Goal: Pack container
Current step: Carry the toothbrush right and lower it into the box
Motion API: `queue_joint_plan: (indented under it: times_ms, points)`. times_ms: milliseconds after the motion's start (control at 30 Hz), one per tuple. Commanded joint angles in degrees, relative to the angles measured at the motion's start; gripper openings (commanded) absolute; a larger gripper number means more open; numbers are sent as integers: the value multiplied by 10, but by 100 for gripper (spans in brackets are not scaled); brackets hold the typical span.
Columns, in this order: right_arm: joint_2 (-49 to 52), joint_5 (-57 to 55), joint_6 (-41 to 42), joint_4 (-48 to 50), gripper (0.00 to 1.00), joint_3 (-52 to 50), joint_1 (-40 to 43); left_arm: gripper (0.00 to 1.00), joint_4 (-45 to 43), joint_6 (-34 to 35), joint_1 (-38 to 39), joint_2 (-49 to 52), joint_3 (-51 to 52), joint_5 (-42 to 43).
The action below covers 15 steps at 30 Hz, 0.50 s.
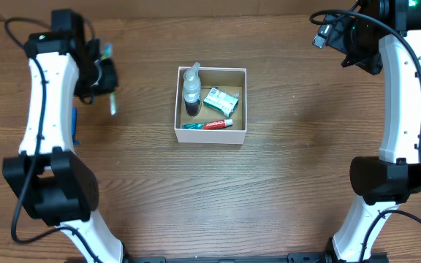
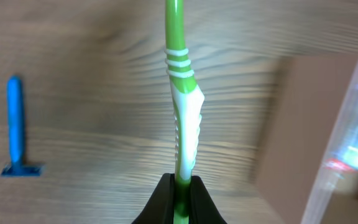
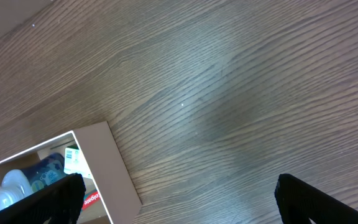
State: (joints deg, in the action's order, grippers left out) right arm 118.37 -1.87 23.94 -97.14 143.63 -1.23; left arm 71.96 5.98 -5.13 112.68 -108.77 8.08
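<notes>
In the left fingers [image 2: 157, 208], clamping a toothbrush [image 2: 186, 124] near the table's [image 1: 291, 190] left edge; right fingers [image 3: 58, 196] spread, empty. Best laying it flat in the box [image 1: 210, 136].

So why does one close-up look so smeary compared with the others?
Left wrist view: the green toothbrush in the left gripper is sharp, while the wooden table and blue razor behind it are blurred. Overhead view: crisp and evenly lit, the container clear. Right wrist view: sharp grain with a soft dark patch.

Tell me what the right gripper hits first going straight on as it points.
Probably the bare table, beside the container: only wood shows between the jaws of the right gripper. Depth unclear.
</notes>
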Motion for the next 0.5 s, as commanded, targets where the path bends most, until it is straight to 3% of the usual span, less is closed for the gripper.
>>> queue_joint_plan:
  times_ms: [0, 467]
  points:
    - [-10, -2, -1, 2, 100, 11, -2, 4, 11, -44, 74, -62, -34, 30]
    - [-10, -2, -1, 2, 100, 11, -2, 5, -28, -153, 309, -82, -32, -32]
